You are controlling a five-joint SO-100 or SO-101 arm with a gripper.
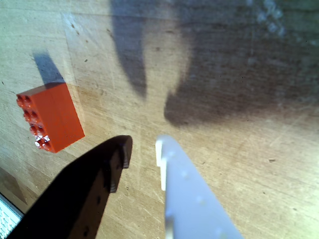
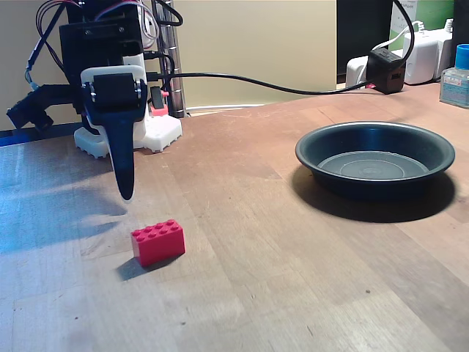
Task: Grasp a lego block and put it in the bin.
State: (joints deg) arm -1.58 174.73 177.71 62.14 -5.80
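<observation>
The red lego block (image 2: 157,242) lies on the wooden table, studs up, in the front left of the fixed view. In the wrist view the lego block (image 1: 50,117) is at the left, outside the fingers. My gripper (image 2: 126,192) hangs point-down just above the table, a little behind and left of the block. Seen from the wrist, my gripper (image 1: 143,149) is open, with a black finger (image 1: 107,169) and a white finger (image 1: 182,184) and bare wood between them. The bin (image 2: 315,167), a dark shallow dish, sits far to the right and holds nothing.
The arm's white base (image 2: 157,132) stands at the back left. A black cable (image 2: 256,83) runs along the back to a black adapter (image 2: 386,70), with white boxes and a bottle (image 2: 456,77) beside it. The table edge (image 1: 7,206) shows at the wrist view's lower left.
</observation>
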